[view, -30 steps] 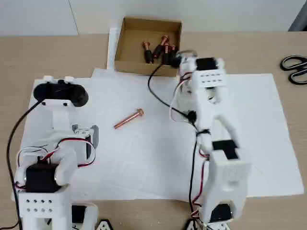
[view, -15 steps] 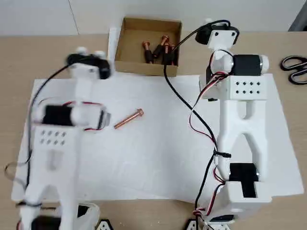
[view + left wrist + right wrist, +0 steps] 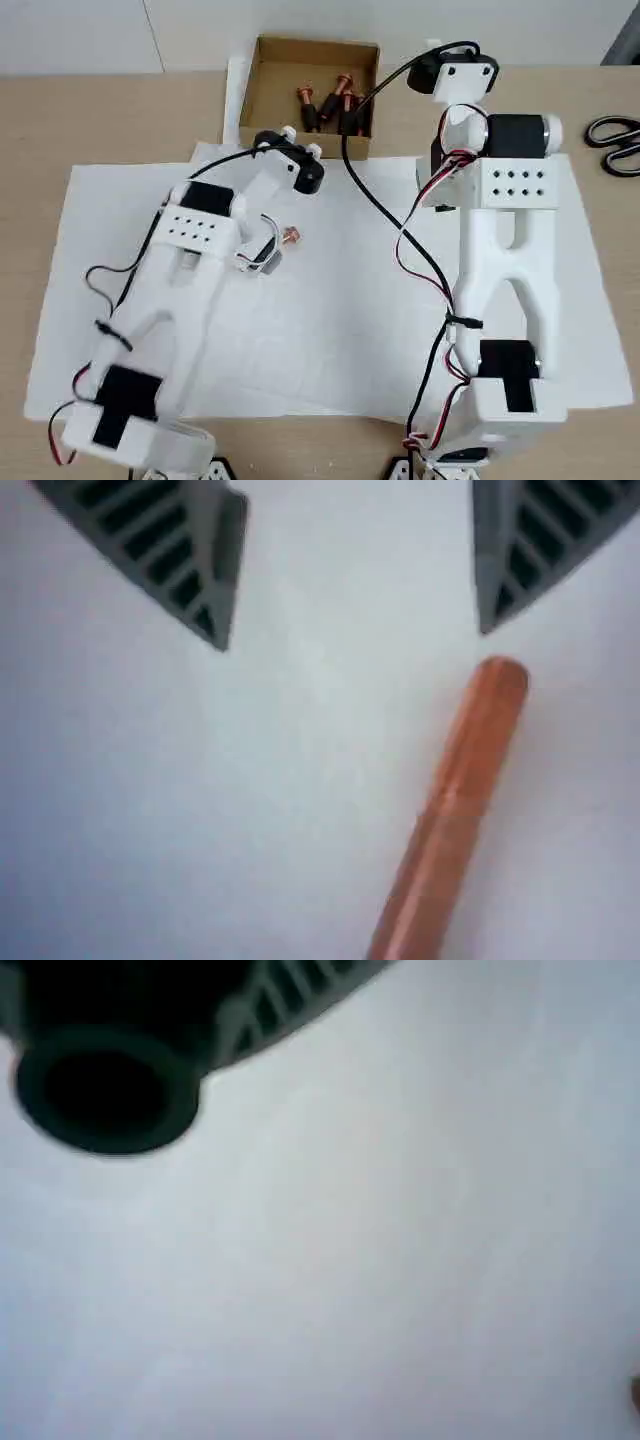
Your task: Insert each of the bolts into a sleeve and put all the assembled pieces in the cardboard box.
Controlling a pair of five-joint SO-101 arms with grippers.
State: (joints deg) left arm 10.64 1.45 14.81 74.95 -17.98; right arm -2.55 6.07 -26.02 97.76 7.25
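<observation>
A copper bolt (image 3: 291,236) lies on the white paper (image 3: 350,330); in the high view only its head shows past my left arm. My left gripper (image 3: 355,590) hangs open just above the paper, and the bolt's shank (image 3: 455,800) ends right below one fingertip (image 3: 500,590). My right gripper (image 3: 140,1020) is shut on a black sleeve (image 3: 105,1090), held over the paper under the raised right arm (image 3: 510,180). The cardboard box (image 3: 268,90) at the back holds several bolts in black sleeves (image 3: 330,100).
Scissors (image 3: 615,143) lie at the table's far right edge. A black cable (image 3: 385,215) runs from the right arm's camera across the paper between the arms. The paper's middle and front lie flat and bare.
My left arm has swung forward and right, down over the bolt, and now covers most of it. My right arm pulled back from the box a second ago and has since kept still.
</observation>
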